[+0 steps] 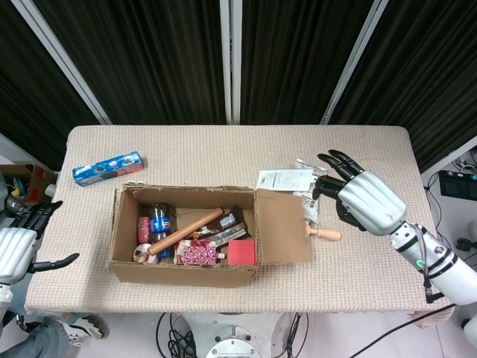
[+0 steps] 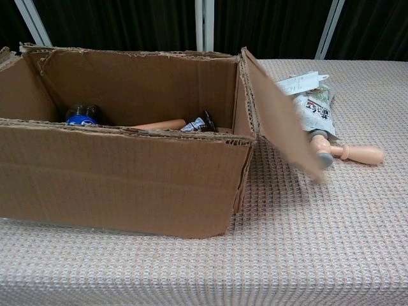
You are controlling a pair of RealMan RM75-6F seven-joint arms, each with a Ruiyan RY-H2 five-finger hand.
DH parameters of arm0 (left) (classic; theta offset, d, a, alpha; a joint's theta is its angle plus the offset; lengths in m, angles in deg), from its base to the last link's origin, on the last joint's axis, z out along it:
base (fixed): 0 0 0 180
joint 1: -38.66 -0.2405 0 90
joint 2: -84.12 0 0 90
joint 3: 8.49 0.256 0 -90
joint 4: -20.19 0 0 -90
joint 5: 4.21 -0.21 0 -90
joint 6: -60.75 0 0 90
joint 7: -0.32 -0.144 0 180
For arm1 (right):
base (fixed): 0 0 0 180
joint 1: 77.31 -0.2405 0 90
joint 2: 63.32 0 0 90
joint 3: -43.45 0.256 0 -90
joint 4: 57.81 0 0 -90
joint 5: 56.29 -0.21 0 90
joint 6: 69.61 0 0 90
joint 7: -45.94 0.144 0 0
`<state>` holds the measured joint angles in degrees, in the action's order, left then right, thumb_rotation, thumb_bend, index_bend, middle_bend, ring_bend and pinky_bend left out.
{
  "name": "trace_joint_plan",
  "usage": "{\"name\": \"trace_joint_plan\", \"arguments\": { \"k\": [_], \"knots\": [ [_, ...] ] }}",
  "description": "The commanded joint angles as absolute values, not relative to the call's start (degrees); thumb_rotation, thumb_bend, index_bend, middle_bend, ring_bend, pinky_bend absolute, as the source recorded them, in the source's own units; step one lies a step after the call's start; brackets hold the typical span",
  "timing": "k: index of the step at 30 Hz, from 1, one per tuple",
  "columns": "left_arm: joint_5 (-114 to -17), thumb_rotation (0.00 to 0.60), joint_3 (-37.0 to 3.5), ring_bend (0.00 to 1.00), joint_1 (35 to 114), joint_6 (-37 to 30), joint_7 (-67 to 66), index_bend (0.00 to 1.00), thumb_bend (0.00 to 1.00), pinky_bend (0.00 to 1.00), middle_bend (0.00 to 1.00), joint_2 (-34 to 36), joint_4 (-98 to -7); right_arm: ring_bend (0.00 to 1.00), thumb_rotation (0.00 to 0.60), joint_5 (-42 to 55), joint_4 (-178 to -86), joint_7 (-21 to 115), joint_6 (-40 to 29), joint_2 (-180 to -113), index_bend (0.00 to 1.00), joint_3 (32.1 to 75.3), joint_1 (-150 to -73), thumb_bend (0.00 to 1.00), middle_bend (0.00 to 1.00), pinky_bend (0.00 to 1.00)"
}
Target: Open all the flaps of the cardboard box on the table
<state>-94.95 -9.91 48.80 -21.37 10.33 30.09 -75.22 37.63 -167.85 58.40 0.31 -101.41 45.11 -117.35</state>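
Cardboard box (image 1: 182,268) is sitting toward the left front of the worktop (image 1: 373,156), its top open and a cola bottle (image 1: 159,221), a wooden rolling pin (image 1: 185,230) and snack packets showing inside. Its right-end flap (image 1: 282,226) is hanging outward over the cloth, and in the chest view it is reading as blurred at its lower edge, so I am judging it to be in mid-swing rather than settled. What I am worrying about is that flap: corrugated board with a stiff crease may be springing back up toward the opening if nothing is pressing it flat, and its free edge is coming down right where the green-and-white pouch (image 1: 308,203) and the small wooden-handled tool (image 1: 322,233) are lying, so it could be shoving them aside or resting propped on them, half open. A white packet (image 1: 285,179) is lying just beyond the box corner too. The light box might also be sliding if I push the flap sideways instead of down. I cannot see clearly whether any long-side flaps are left folded. My right hand (image 1: 360,195) is hovering above the worktop to the right of the flap, apart from it, fingers partly curled, holding nothing and touching nothing. My left hand (image 1: 18,250) is waiting off the left edge, fingers loosely apart, likewise empty.
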Motion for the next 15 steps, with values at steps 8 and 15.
{"name": "trace_joint_plan", "arguments": {
  "k": [8,15],
  "knots": [
    [-97.30,0.160,-9.81,0.10,45.72,-28.32,2.59,0.07,0.03,0.21,0.13,25.47,-71.93,0.00,0.600,31.29,-155.66,37.20,23.24,-121.98,0.00,38.71,-90.06,0.61,0.00,0.00],
    [-97.03,0.158,-8.95,0.09,44.09,-29.26,-3.27,0.07,0.03,0.21,0.09,23.56,-69.12,0.00,0.600,26.57,-145.09,40.63,26.25,-131.48,0.00,39.93,-83.30,0.44,0.00,0.00]
  ]
}}
